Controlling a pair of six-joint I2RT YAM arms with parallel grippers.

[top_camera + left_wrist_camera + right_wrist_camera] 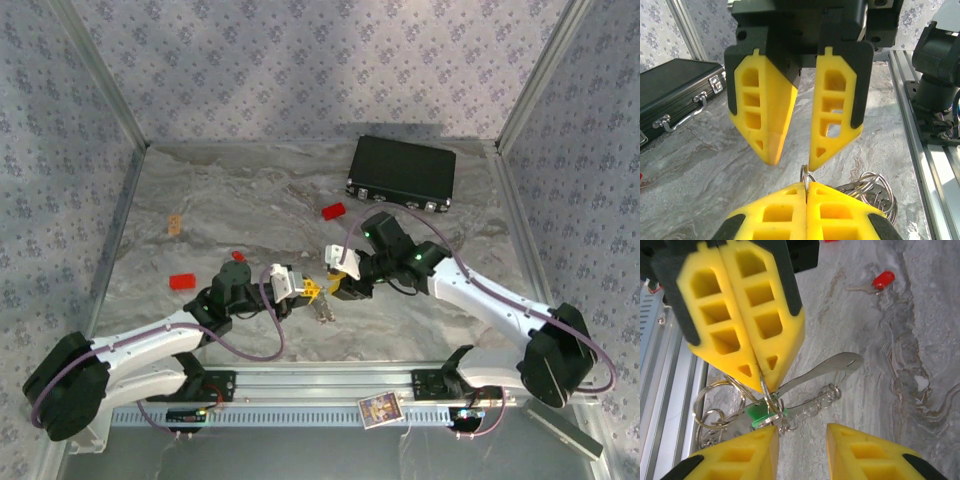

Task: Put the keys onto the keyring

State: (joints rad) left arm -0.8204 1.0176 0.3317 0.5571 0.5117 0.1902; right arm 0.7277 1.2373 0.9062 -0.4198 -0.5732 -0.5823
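Nearest the overhead camera, at the bottom left, the left arm (pixel 130 345) is reaching across the marbled worktop (pixel 250 200). Behind it are a red block (pixel 183 282) and the red key (pixel 238 256) (pixel 883 279), which is resting flat, well apart from the rings. The left end effector (pixel 310 290) (pixel 806 185) (pixel 765 385) is pressing its yellow fingers together, pinching a thin silvery loop of the keyring (pixel 322 312) (pixel 805 175). The rest of that bunch is hanging in the air below the fingertips. The green key (pixel 757 416) is sitting among those rings just under the pinching tips; I cannot tell whether it is threaded on. Facing in from the right, the right end effector (pixel 334 283) (pixel 791 162) (pixel 802 432) is holding its fingers spread, gripping nothing. Farther right and back, a black case (pixel 402 172) (pixel 675 95) is lying flat.
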